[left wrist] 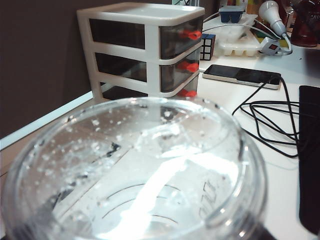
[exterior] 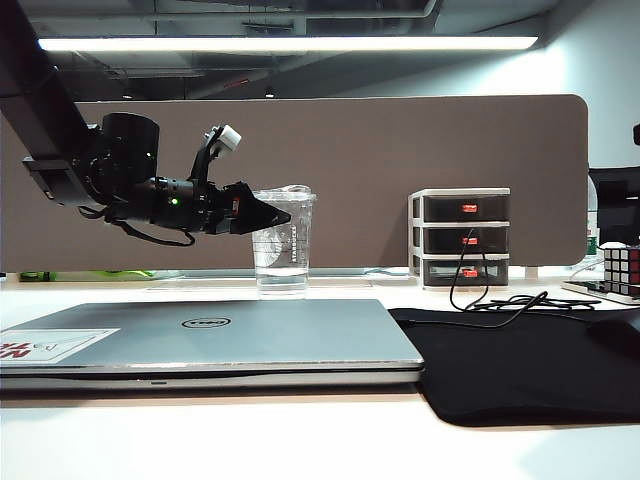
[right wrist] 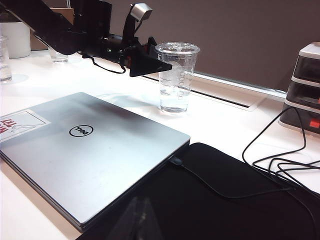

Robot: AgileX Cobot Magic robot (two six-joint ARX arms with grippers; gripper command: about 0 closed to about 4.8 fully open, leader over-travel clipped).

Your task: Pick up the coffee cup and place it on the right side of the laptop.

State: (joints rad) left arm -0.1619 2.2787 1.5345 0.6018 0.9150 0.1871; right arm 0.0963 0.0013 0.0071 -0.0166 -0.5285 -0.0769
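Silver-grey laptop (exterior: 210, 340) lies closed on the near left of the white table (exterior: 300, 445), Dell logo up, white-and-red sticker at its left corner. Black cloth mat (exterior: 520, 365) touches its right edge, a black cable (exterior: 500, 300) trailing over it. Behind the laptop the coffee cup (exterior: 283, 240) stands upright on the table, clear, domed lid on. Left end effector (exterior: 275, 215) hangs level at the cup's upper part, jaws spread wide about it; contact cannot be told. Far right: white three-drawer organiser (exterior: 460, 238). Right end effector (right wrist: 137, 220) is a blur above the mat; jaws shut, holding nothing.
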